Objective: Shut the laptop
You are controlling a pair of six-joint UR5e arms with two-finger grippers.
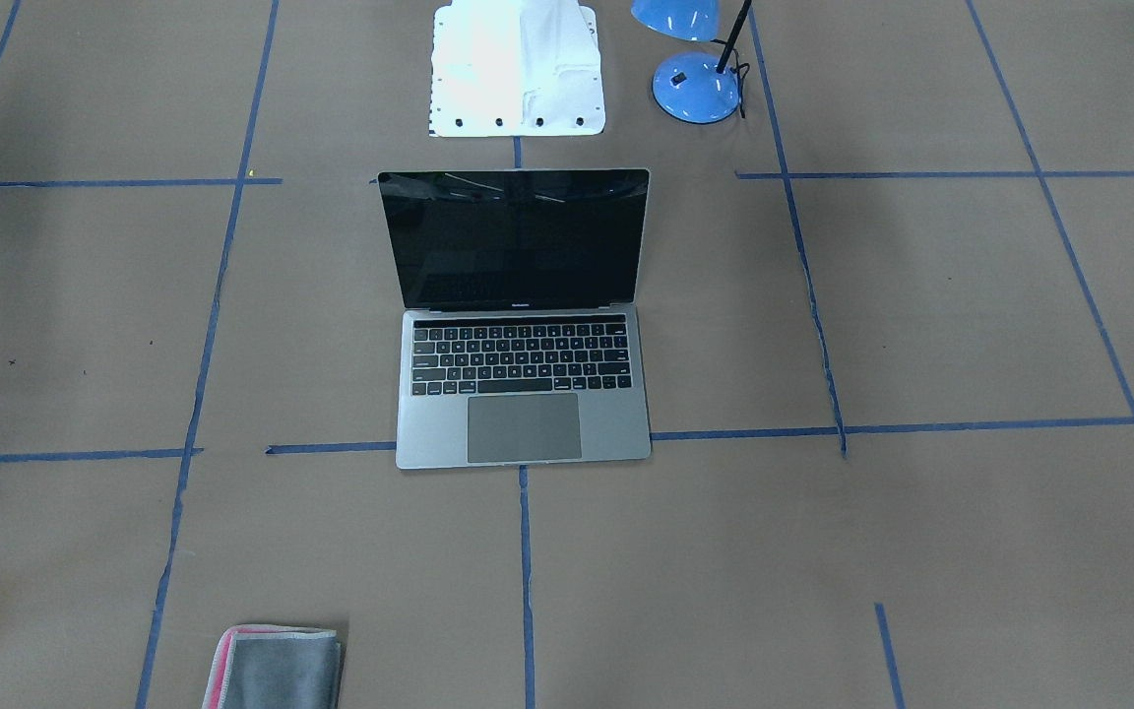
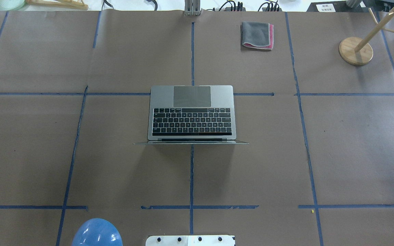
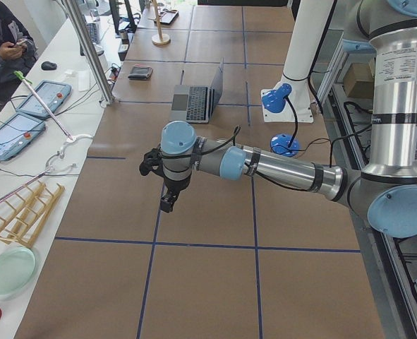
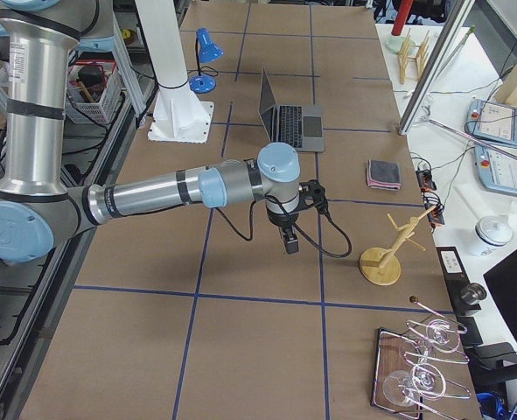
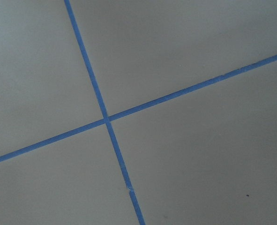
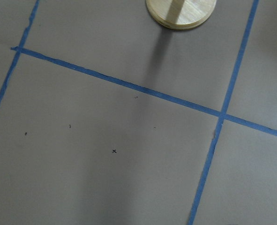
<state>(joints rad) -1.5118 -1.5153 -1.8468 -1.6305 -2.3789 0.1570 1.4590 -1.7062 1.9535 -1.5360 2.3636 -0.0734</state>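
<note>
Open laptop mid-table, 2 arms out toward the ends

The brown-papered table (image 2: 354,153) spans every view. The left arm (image 3: 279,169) and right arm (image 4: 153,197) reach over it, well apart from the laptop (image 2: 192,112), which stands open at the centre (dark screen upright, hinge toward the robot). The left gripper (image 3: 167,203) and right gripper (image 4: 290,242) point down over bare paper; clenched or released, I cannot tell. A folded cloth (image 2: 257,35) lies near the far edge.
</note>
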